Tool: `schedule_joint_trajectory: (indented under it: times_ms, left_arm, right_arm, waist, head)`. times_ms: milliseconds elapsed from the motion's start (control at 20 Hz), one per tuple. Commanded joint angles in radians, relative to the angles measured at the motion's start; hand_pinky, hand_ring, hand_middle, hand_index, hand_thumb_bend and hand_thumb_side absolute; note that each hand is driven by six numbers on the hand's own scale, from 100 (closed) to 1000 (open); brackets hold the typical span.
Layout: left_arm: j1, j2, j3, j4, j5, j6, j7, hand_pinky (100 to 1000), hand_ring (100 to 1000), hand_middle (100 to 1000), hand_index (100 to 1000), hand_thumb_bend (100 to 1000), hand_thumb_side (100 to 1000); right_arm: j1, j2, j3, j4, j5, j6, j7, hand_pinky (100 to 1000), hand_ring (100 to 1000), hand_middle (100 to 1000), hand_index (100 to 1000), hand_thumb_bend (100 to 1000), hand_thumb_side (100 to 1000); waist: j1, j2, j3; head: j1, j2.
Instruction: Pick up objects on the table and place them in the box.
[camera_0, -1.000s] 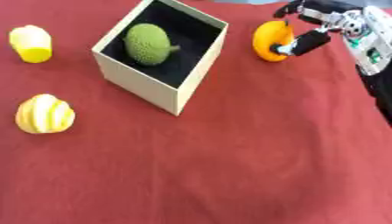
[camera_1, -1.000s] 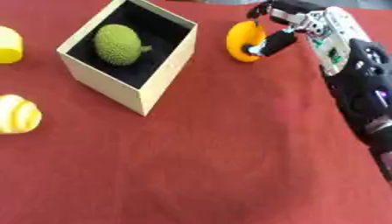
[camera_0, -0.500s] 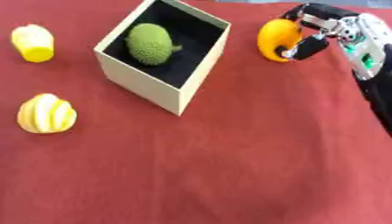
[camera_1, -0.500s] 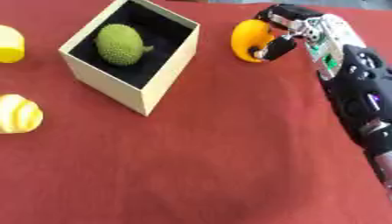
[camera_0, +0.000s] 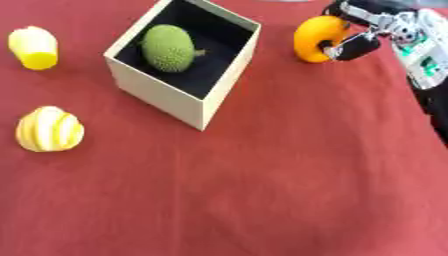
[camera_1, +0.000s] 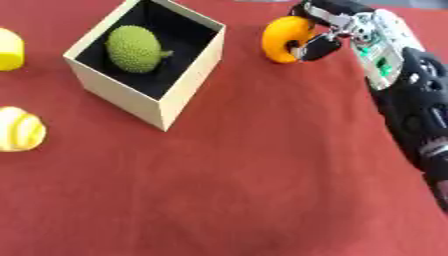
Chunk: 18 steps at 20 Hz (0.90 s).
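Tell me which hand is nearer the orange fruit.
Right. The right hand is curled around the orange fruit from its right side, beyond the box. The left hand shows in neither view.

A bench covered in dark red cloth carries everything here. An open cream box with a black inside sits on it toward the far left, tilted cornerwise, and a small yellow object lies well to its left near the far edge, with a yellow-and-white striped object nearer, also left of the box. An orange object is at the far right, beside the box; whether it touches the cloth cannot be told.
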Motion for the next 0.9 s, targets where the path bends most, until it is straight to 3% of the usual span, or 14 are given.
schedule_joint_trajectory:
  times_ms: [50, 100, 150, 200, 250, 300, 600, 900]
  left_arm:
    - [-0.003, 0.024, 0.010, -0.016, 0.004, 0.002, 0.001, 760, 748, 730, 872, 283, 770]
    - [-0.003, 0.024, 0.010, -0.016, 0.003, 0.002, 0.001, 760, 748, 730, 872, 283, 770]
    - [-0.002, 0.024, 0.010, -0.016, 0.003, 0.002, 0.001, 760, 748, 730, 872, 292, 776]
    - [-0.002, 0.025, 0.010, -0.016, 0.003, 0.001, 0.001, 760, 749, 730, 872, 283, 769]
    - [-0.001, 0.025, 0.010, -0.016, 0.003, 0.001, 0.000, 761, 749, 731, 872, 283, 769]
    - [-0.001, 0.025, 0.009, -0.016, 0.003, 0.001, 0.000, 761, 749, 731, 872, 284, 768]
    - [-0.004, 0.026, 0.006, -0.016, 0.004, 0.000, -0.005, 762, 749, 732, 872, 288, 763]
    - [-0.013, 0.022, 0.004, -0.016, 0.009, -0.004, -0.008, 763, 751, 733, 873, 293, 755]
  right_arm:
    - [-0.018, -0.057, -0.014, -0.095, -0.058, 0.015, -0.006, 780, 737, 562, 651, 100, 100]
    - [-0.023, -0.059, -0.017, -0.127, -0.076, 0.019, -0.013, 780, 735, 560, 648, 100, 100]
    - [-0.027, -0.062, -0.018, -0.159, -0.094, 0.022, -0.018, 779, 731, 556, 644, 100, 274]
    - [-0.033, -0.064, -0.016, -0.192, -0.110, 0.023, -0.020, 777, 728, 553, 642, 100, 100]
    - [-0.039, -0.065, -0.012, -0.223, -0.123, 0.025, -0.020, 776, 726, 554, 641, 100, 239]
    - [-0.046, -0.065, -0.006, -0.250, -0.133, 0.026, -0.018, 776, 726, 552, 641, 100, 100]
    - [-0.102, -0.021, 0.052, -0.355, -0.160, 0.025, 0.035, 772, 723, 557, 645, 100, 100]
    - [-0.149, 0.071, 0.103, -0.340, -0.156, 0.020, 0.082, 773, 722, 557, 644, 100, 100]
  waist:
    - [0.005, -0.037, -0.005]
    - [0.005, -0.039, -0.006]
    - [0.005, -0.041, -0.008]
    - [0.006, -0.043, -0.009]
    - [0.006, -0.044, -0.010]
    - [0.006, -0.046, -0.011]
    - [0.003, -0.059, -0.009]
    - [0.001, -0.070, 0.004]
  head:
    - [0.002, 0.008]
    - [0.001, 0.010]
    - [-0.001, 0.010]
    - [-0.002, 0.011]
    - [-0.003, 0.011]
    - [-0.006, 0.011]
    - [-0.016, 0.012]
    - [-0.031, 0.005]
